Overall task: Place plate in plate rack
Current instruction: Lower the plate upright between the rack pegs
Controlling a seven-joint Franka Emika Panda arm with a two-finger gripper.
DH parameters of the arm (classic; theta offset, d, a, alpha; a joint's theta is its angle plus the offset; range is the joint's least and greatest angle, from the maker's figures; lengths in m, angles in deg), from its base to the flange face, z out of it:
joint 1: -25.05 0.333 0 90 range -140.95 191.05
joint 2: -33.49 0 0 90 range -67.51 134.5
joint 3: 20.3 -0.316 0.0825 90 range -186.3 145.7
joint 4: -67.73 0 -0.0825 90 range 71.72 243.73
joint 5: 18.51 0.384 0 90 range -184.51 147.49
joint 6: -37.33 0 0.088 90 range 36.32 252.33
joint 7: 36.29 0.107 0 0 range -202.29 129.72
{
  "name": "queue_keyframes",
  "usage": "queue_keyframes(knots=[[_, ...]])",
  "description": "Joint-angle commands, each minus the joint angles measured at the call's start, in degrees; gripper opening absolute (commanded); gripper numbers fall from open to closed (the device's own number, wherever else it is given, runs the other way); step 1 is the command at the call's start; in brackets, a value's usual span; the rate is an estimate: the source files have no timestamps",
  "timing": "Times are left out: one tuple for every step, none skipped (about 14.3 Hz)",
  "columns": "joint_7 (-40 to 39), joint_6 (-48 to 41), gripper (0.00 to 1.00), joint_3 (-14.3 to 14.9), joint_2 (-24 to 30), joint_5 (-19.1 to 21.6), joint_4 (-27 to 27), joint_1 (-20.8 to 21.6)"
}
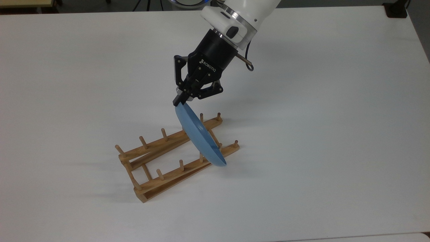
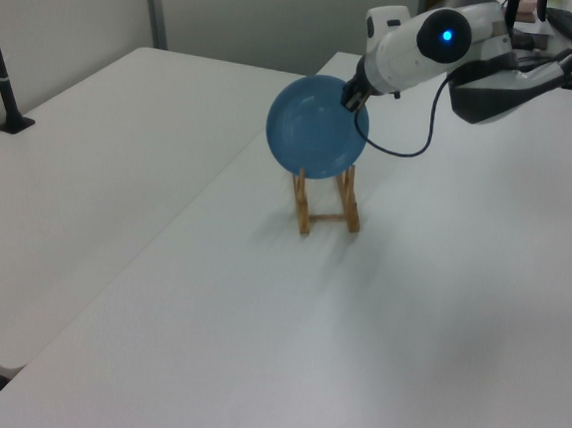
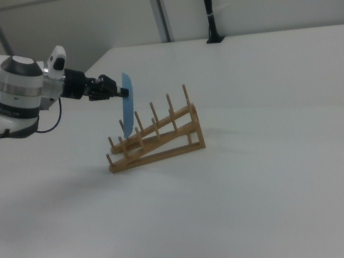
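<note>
Edge-on, plate reaches between rack pegs — gripper fingers clamped on its rim.

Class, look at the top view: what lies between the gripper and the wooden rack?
The blue plate, shut in the gripper by its rim, spans down to the rack in the top view.

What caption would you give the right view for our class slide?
Robot arm's pincer grips the blue plate by its upper rim, holding it on edge among the wooden plate rack's pegs.
</note>
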Motion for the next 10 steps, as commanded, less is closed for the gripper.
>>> queue_keyframes(knots=[[1.72,0.20,0.00,0.29,0.25,-1.96,1.02,0.38],[1.72,0.20,0.00,0.29,0.16,-2.05,1.54,0.38],[1.63,0.11,0.00,0.29,0.16,-2.31,2.15,0.38],[1.63,-0.15,0.07,0.29,0.16,-2.92,2.59,0.38],[1.72,-0.15,0.33,0.29,0.16,-3.01,2.60,0.21],[1.72,-0.06,0.49,0.29,0.16,-3.02,2.51,0.03],[1.72,-0.15,0.65,0.29,0.16,-3.02,2.51,-0.06],[1.89,-0.06,0.67,0.29,0.16,-2.93,2.51,-0.15],[1.98,0.20,0.71,0.29,0.07,-2.75,2.34,-0.32],[1.98,0.20,0.90,0.29,0.07,-2.66,2.25,-0.67]])
